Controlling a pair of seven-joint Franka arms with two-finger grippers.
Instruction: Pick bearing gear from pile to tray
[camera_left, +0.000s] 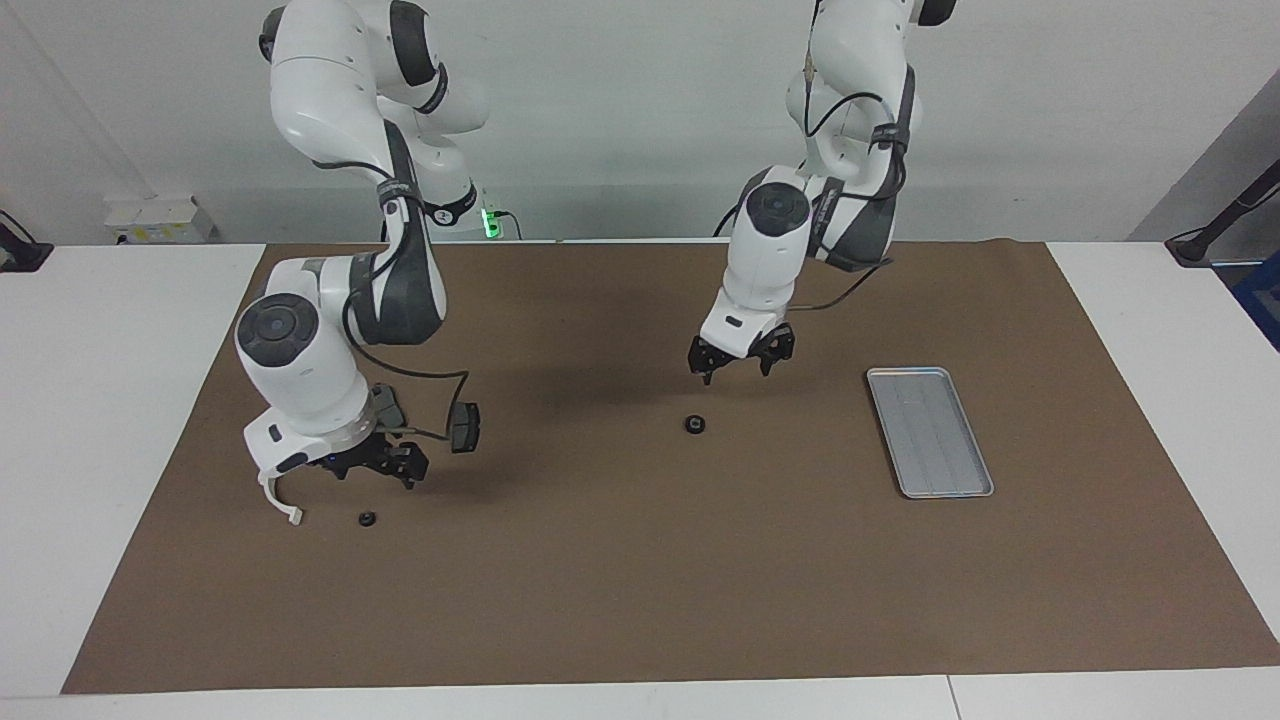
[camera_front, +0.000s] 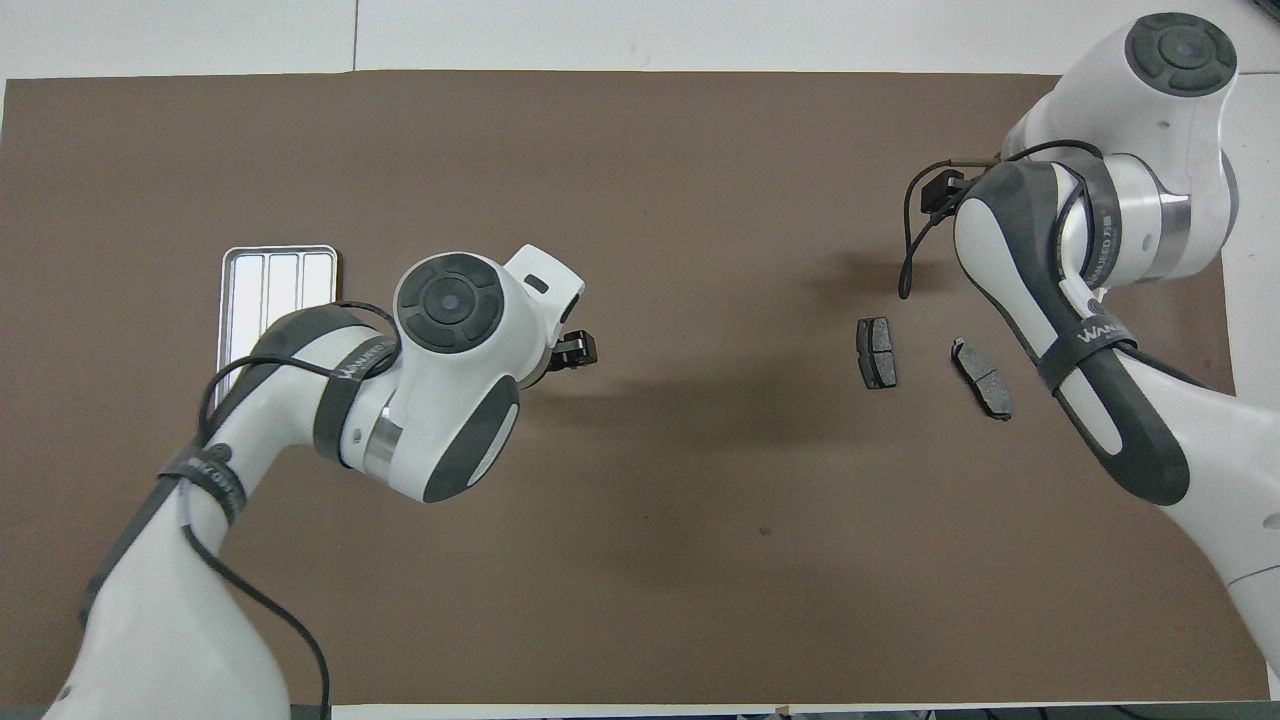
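The pile lies toward the right arm's end of the table: a white curved half-ring bracket (camera_left: 281, 502), a tiny black round piece (camera_left: 367, 518) and two dark grey brake pads (camera_left: 464, 426) (camera_front: 876, 352), (camera_front: 982, 377). My right gripper (camera_left: 378, 475) hangs low over the pile, between the bracket and the nearer brake pad, open and empty. Another black round piece (camera_left: 695, 424) lies alone mid-table. My left gripper (camera_left: 738, 368) is open just above it, a little nearer to the robots. The silver tray (camera_left: 930, 432) sits empty toward the left arm's end.
A brown mat (camera_left: 640, 600) covers the table, with white tabletop around it. In the overhead view the left arm covers part of the tray (camera_front: 275, 275), and the right arm hides the bracket and the small black piece.
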